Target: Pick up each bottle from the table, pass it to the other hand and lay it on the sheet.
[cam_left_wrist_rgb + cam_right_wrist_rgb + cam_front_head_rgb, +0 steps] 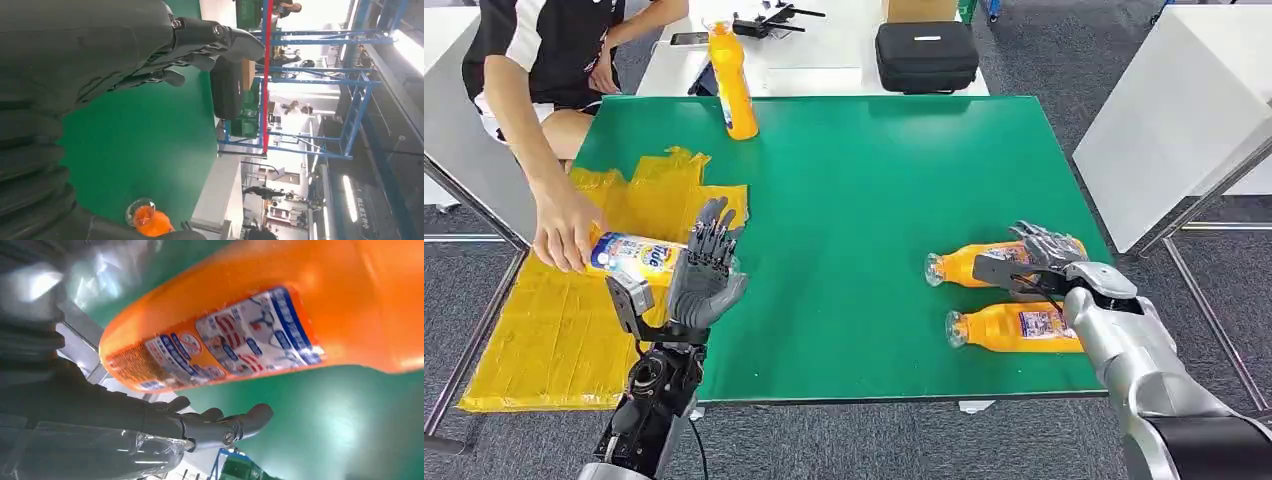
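Green table (pixel 854 200) with yellow sheet (pixel 554 320) at one edge. Left robot hand (pixel 704 275) spread, empty, beside bottle (pixel 639 255) under person's hand (pixel 564 235). Right robot hand (pixel 1044 262) loosely over lying bottles (pixel 1014 325), none gripped; possible roll-off.

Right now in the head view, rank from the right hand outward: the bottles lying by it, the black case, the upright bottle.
From the right hand:
1. Two lying bottles, far one right under its fingers, then near one.
2. Black case, beyond the green table's far edge.
3. Upright bottle, far left.
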